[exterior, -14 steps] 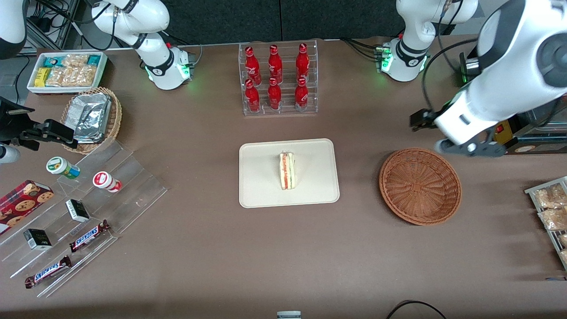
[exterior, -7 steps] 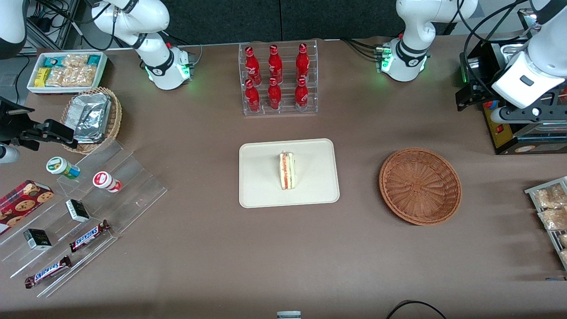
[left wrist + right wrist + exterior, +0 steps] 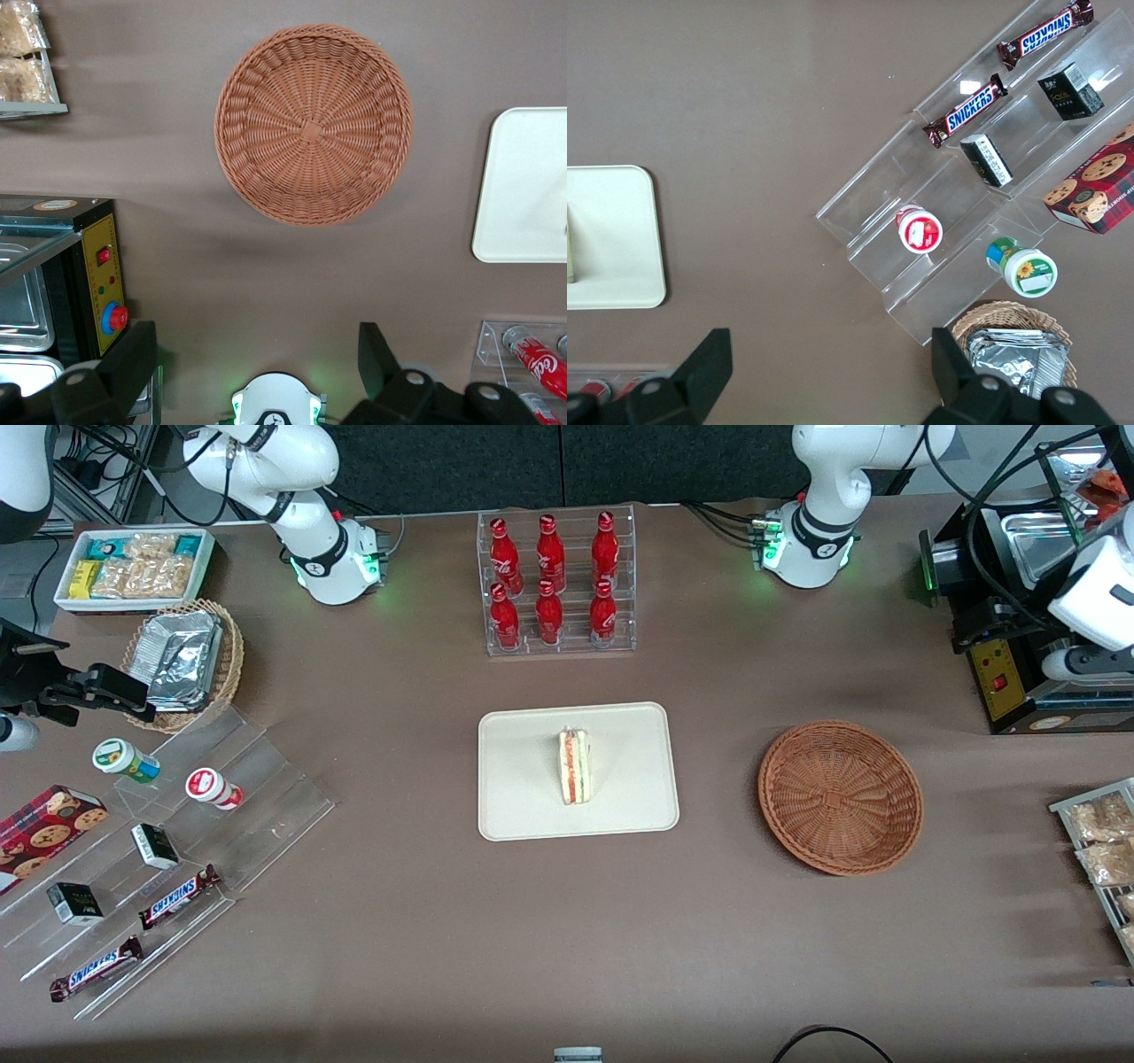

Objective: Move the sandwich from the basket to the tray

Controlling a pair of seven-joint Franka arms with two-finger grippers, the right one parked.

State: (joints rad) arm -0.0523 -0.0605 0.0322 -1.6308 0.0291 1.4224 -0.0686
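Note:
The sandwich (image 3: 574, 766) lies on the cream-white tray (image 3: 532, 815) at the table's middle, filling stripe up. The reddish-brown wicker basket (image 3: 840, 797) sits beside the tray toward the working arm's end, with nothing in it; the left wrist view shows it from above (image 3: 314, 124) next to a corner of the tray (image 3: 532, 186). My left gripper (image 3: 255, 341) is open and holds nothing. It hangs high above the table, farther from the front camera than the basket. Its arm (image 3: 1094, 598) is at the working arm's end.
A clear rack of red bottles (image 3: 558, 584) stands farther from the camera than the tray. A black and yellow machine (image 3: 1001, 673) and a snack rack (image 3: 1103, 841) flank the basket. Acrylic steps with candy (image 3: 168, 824), a foil-packet basket (image 3: 182, 660) and a white snack box (image 3: 133, 567) lie toward the parked arm's end.
My left arm has swung away from above the basket toward the working arm's end of the table. The sandwich, tray and basket have not moved.

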